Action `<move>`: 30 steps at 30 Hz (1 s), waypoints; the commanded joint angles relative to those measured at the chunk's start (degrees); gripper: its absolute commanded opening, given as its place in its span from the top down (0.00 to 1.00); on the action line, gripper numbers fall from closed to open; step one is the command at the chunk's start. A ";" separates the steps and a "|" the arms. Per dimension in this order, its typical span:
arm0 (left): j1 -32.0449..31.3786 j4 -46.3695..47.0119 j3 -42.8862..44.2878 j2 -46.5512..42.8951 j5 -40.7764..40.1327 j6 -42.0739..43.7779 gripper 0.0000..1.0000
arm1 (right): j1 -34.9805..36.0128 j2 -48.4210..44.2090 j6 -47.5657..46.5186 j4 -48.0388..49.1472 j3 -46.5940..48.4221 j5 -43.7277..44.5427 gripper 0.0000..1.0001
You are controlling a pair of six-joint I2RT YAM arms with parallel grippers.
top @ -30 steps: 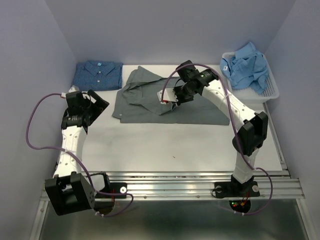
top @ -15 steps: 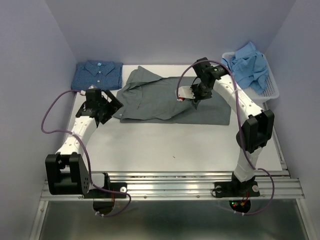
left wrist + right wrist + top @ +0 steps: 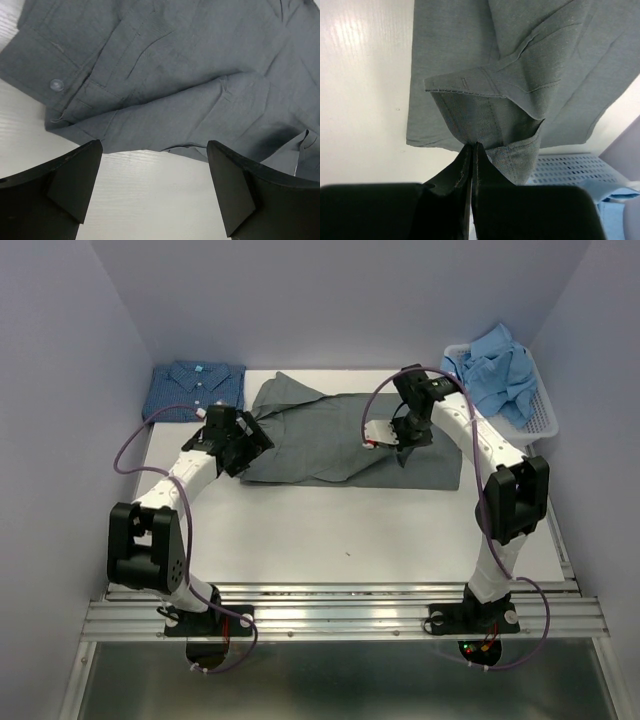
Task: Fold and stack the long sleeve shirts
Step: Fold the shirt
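Note:
The mid-grey shirt (image 3: 320,435) lies spread on the white table (image 3: 330,530), partly folded. My right gripper (image 3: 398,440) is shut on a cuff of the grey shirt (image 3: 485,120) and holds it lifted over the shirt's right half. My left gripper (image 3: 250,448) is open and empty, low over the table at the shirt's front left edge (image 3: 150,125); bare table shows between its fingers (image 3: 70,180). The dark blue dotted shirt (image 3: 196,388) lies folded at the back left. The light blue shirt (image 3: 495,370) is crumpled in the basket.
A white mesh basket (image 3: 540,420) stands at the back right and also shows in the right wrist view (image 3: 570,170). Purple walls close in the table on three sides. A metal rail (image 3: 340,615) runs along the near edge.
My left arm has swung from the table's left side to the grey shirt's front left edge. My right gripper has carried the cuff rightward across the shirt.

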 commanded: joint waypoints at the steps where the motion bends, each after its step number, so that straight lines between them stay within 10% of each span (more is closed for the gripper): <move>1: -2.10 2.89 2.74 3.44 1.11 -0.69 0.01 | -1.37 -1.77 0.22 -0.18 -2.05 1.38 0.99; 24: -7.20 1.48 11.00 17.07 -0.82 0.01 0.01 | -10.87 1.66 -6.63 8.96 -13.04 9.90 0.89; 27: -7.20 1.48 10.92 17.25 -0.99 0.10 0.01 | -10.87 1.75 -5.94 10.09 -13.92 11.05 0.42; 30: -7.12 1.31 11.27 17.34 -1.34 0.36 0.01 | -10.87 0.79 -4.26 10.98 -12.00 10.61 0.20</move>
